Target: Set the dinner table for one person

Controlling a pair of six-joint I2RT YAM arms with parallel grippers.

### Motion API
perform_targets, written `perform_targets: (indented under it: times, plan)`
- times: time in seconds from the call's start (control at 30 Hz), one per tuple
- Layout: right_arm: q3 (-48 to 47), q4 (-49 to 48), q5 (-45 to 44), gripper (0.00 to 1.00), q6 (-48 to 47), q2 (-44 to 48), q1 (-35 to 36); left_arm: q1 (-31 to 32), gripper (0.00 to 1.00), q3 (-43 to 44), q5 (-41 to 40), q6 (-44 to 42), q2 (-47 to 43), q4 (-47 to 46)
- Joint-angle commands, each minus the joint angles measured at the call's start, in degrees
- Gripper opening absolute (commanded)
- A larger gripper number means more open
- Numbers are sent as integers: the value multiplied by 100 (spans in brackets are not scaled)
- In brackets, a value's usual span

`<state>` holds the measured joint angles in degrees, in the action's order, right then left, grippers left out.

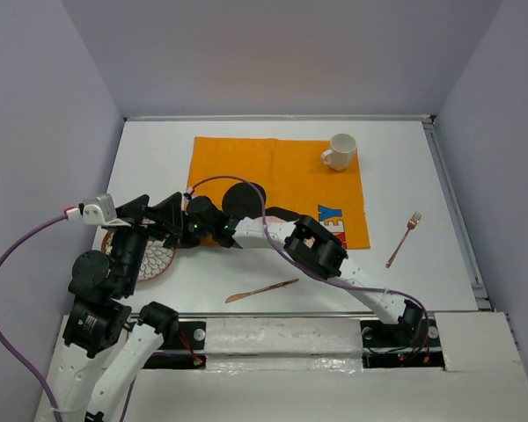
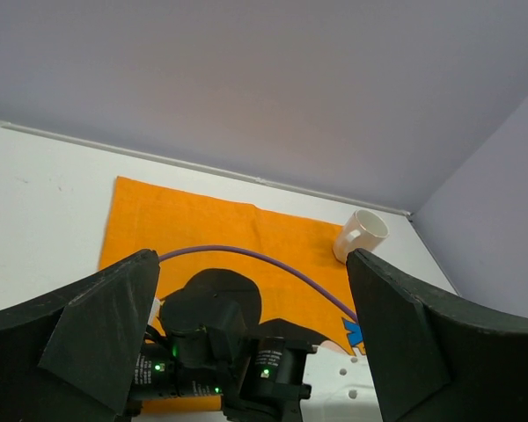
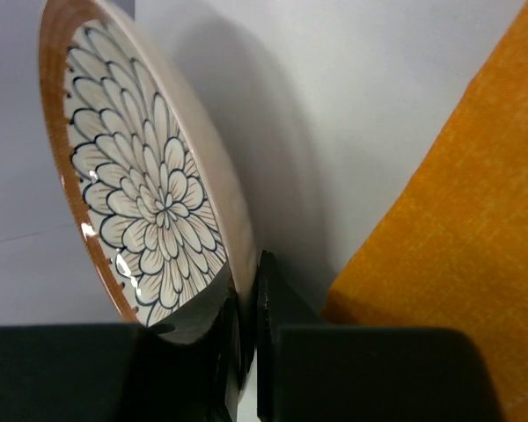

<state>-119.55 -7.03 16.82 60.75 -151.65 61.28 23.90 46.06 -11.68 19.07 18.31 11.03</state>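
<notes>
Two arms cross over the left part of the dinner table (image 1: 158,158).

Top external: the table is the white top that fills the floor of the enclosure. An orange cloth (image 1: 273,167) lies at its far middle, with a white mug (image 1: 341,151) on the cloth's far right corner. A copper fork (image 1: 403,239) lies on bare table to the right of the cloth. A copper knife (image 1: 262,291) lies near the front edge. A patterned plate (image 1: 150,259) sits at near left, partly hidden under the left arm. The right arm reaches across, with the right gripper (image 1: 178,239) at the plate's right rim. The left gripper (image 1: 172,214) is high above it. Neither gripper's opening can be read from this view.

Left wrist: the left gripper (image 2: 251,259) is spread wide with nothing between its fingers (image 2: 106,325). Beyond them are the cloth (image 2: 202,229), the mug (image 2: 363,233), white table (image 2: 35,193) and the right arm's wrist (image 2: 238,352) with green lights. A purple cable (image 2: 246,255) arcs across.

Right wrist: the right gripper (image 3: 246,290) is pressed together on the plate's (image 3: 158,202) rim, one finger (image 3: 194,321) on the flowered face and one behind. White table (image 3: 334,105) and the cloth's edge (image 3: 458,246) lie beyond. I cannot tell whether the plate rests on the table.
</notes>
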Motion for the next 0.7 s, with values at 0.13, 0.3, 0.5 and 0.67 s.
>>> perform_targets:
  times: [0.13,0.3,0.5,0.67]
  plan:
    - [-87,-431,199,0,-80,373,95,-34,99,368,-168,-316,200,-224]
    - [414,-712,41,0,-274,1014,95,-26,99,412,-194,-369,252,-224]
    - [1511,-1353,-415,0,-537,2207,95,-26,99,754,-46,-571,340,-241]
    - [2092,-1512,-776,0,-872,2948,34,-34,99,1158,280,-510,393,-276]
